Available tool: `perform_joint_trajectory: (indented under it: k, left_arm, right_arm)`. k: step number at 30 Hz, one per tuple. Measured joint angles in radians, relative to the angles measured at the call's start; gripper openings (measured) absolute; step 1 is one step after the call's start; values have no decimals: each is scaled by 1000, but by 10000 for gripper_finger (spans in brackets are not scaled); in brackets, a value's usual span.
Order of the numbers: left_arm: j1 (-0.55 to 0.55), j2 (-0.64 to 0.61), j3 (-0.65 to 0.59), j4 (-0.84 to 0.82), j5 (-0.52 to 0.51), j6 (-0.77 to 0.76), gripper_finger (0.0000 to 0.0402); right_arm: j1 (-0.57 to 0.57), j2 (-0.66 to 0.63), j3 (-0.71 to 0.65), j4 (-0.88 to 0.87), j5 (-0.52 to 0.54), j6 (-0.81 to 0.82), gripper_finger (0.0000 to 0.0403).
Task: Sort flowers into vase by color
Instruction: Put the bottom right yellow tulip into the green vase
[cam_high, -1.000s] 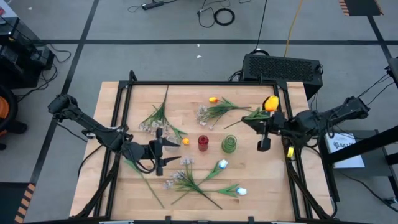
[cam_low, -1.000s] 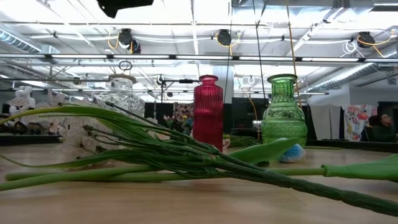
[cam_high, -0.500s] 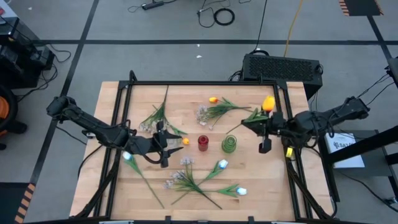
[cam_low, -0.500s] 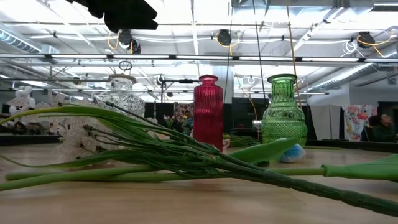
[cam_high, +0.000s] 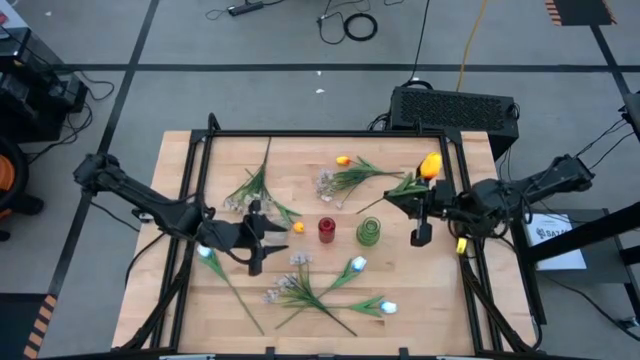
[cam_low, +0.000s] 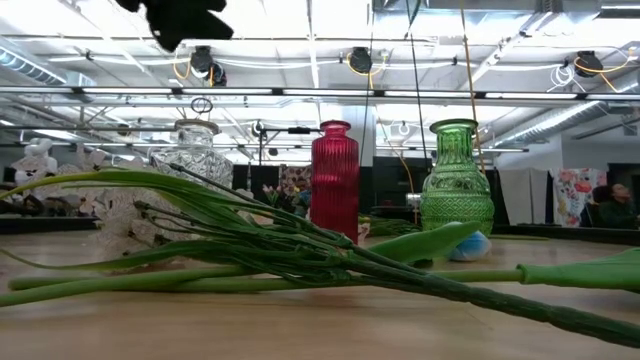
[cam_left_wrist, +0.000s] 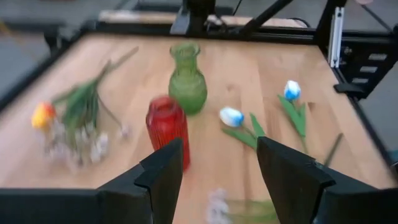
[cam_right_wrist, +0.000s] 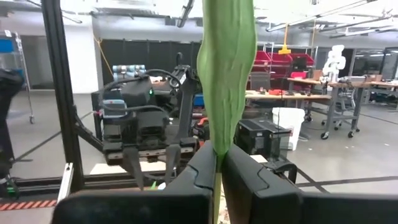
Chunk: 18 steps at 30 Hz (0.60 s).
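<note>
The left arm is reaching in from the table's left edge toward the middle, its elbow sitting out past the frame and its forearm running low across the wood. The left gripper (cam_high: 256, 233) is hanging there with its two dark fingers (cam_left_wrist: 163, 174) standing apart — nothing is sitting between them.

The right arm is coming in from the right side, bending at the elbow beyond the table edge. The right gripper (cam_high: 421, 212) is pointing inward, its fingers (cam_right_wrist: 200, 169) pressing together on a thin green stem (cam_right_wrist: 224, 93) — the orange flower head is showing just above it.
</note>
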Motion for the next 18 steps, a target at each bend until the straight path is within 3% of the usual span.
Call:
perform_joint_trajectory:
  k: [3, 12, 18]
  left_arm:
    - [-17, -4, 2, -25, 2, -113, 212]
    - [-110, 115, 3, 38, 56, -196, 212]
    - [-210, 269, 2, 154, -72, -201, 212]
  right_arm:
    - [22, -31, 0, -32, -1, 3, 8]
    - [58, -115, 0, -131, 1, 37, 9]
    - [57, -91, 0, -130, 1, 82, 9]
